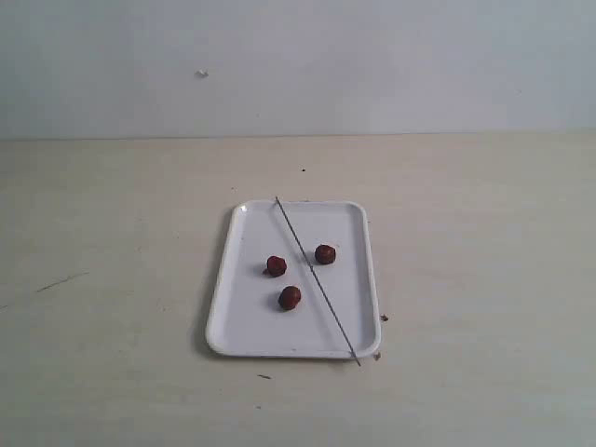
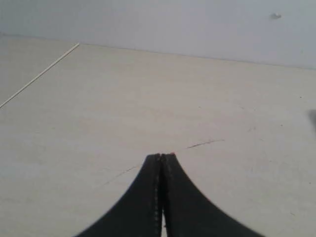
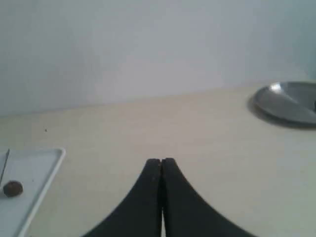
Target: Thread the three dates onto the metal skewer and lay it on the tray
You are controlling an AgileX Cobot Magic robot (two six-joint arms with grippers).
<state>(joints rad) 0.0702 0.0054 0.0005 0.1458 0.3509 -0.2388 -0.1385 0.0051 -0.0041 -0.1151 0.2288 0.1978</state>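
Where pale wall meets beige tabletop, left gripper closed, right gripper closed.

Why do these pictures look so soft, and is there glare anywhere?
Exterior view: flat, even light; the tray casts a thin shadow along its left edge. Left wrist view: the shut left tool is a blurred shape. Right wrist view: the metal dish shows a bright glare patch.

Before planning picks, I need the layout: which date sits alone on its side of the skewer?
The date right of the skewer in the exterior view; the other two lie left of it.
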